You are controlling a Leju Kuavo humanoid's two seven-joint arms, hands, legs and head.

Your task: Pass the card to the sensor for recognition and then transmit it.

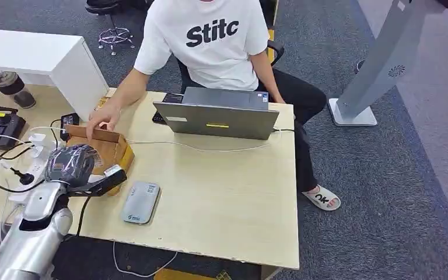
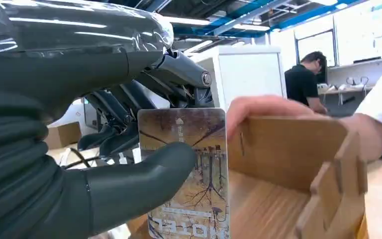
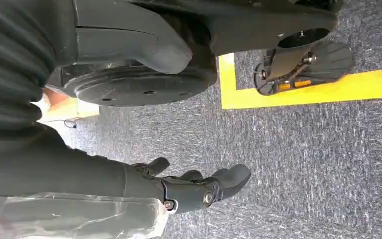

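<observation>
My left hand (image 1: pixel 73 165) hovers over the table's left part and pinches a hotel key card (image 1: pixel 115 172) between thumb and fingers. In the left wrist view the card (image 2: pixel 189 169) stands upright under my thumb (image 2: pixel 139 179), just in front of an open wooden box (image 2: pixel 288 154). A grey flat sensor (image 1: pixel 140 202) lies on the table right of the card, apart from it. A person's hand (image 1: pixel 102 119) rests on the wooden box (image 1: pixel 115 149). My right hand (image 3: pixel 199 189) hangs over the carpet and holds nothing, its fingers loosely apart.
A person in a white T-shirt (image 1: pixel 210 41) sits behind a grey laptop (image 1: pixel 216 116). A white cable (image 1: pixel 198 147) crosses the table. A power strip and cables (image 1: pixel 23 169) lie left of my hand. The table's front edge (image 1: pixel 210 254) is near.
</observation>
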